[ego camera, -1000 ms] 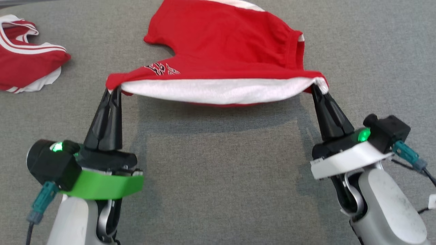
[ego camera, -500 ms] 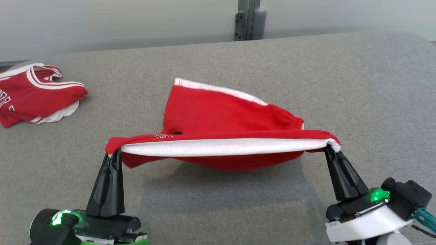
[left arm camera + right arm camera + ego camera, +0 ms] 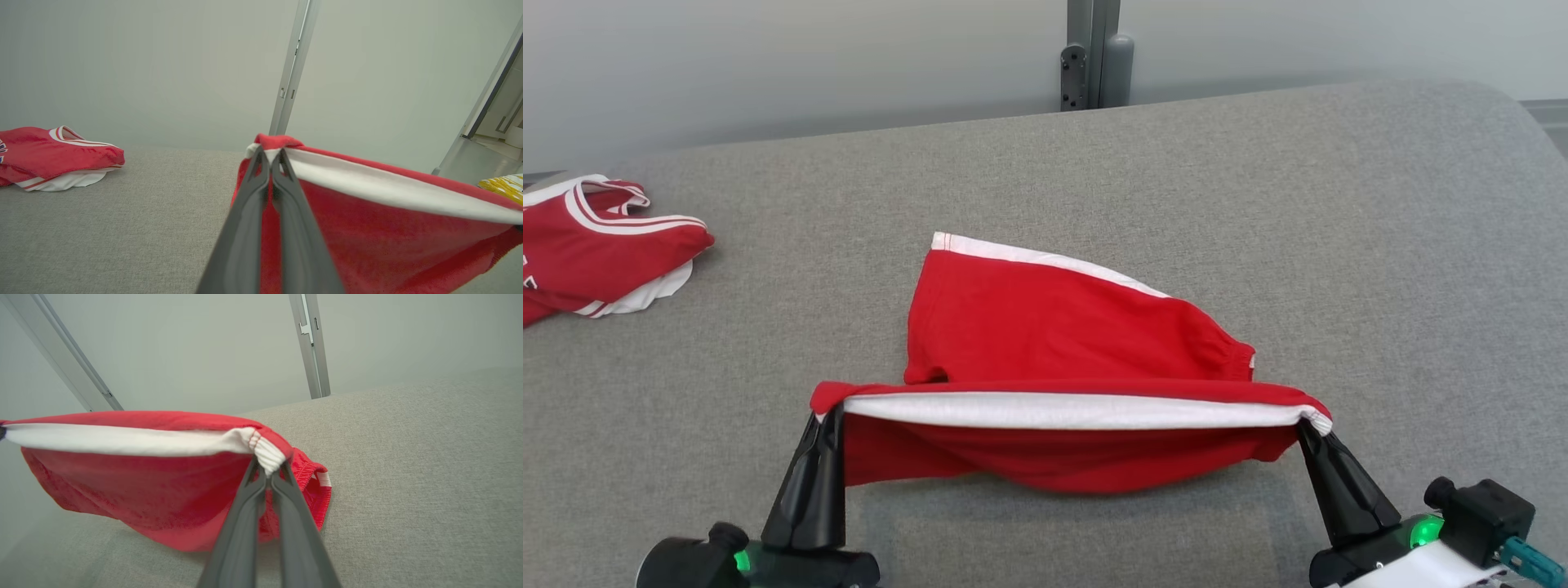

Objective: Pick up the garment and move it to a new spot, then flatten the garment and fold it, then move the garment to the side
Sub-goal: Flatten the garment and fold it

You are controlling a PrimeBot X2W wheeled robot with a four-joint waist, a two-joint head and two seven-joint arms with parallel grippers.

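Here's the big grey fabric surface [image 3: 1339, 245] spread right across the head view, with a pale wall [image 3: 768, 65] behind its far edge. In the middle, toward the near side, is the red garment [image 3: 1054, 327]. Its far part rests on the grey cloth, with a white-trimmed edge at the far left. Its near edge is up off the surface, stretched level between the two grippers. A red fold sags underneath that raised edge.

Well apart at the far left, a second red garment [image 3: 605, 245] with white stripes sits bunched up. Beyond the far edge stands a grey metal post [image 3: 1094, 53].

Along the raised edge, the white band [image 3: 1062, 411] is pulled into a straight line from left to right.

At the near left, the left gripper [image 3: 823, 418] has its fingers pressed together, pinching the garment's left corner. The left wrist view shows red cloth bunched over the tips. At the near right, the right gripper [image 3: 1307, 426] is clamped tight too, on the gathered white corner at the band's right end.

At the right edge of the left wrist view is a small yellow thing [image 3: 502, 185], too blurred to make out.
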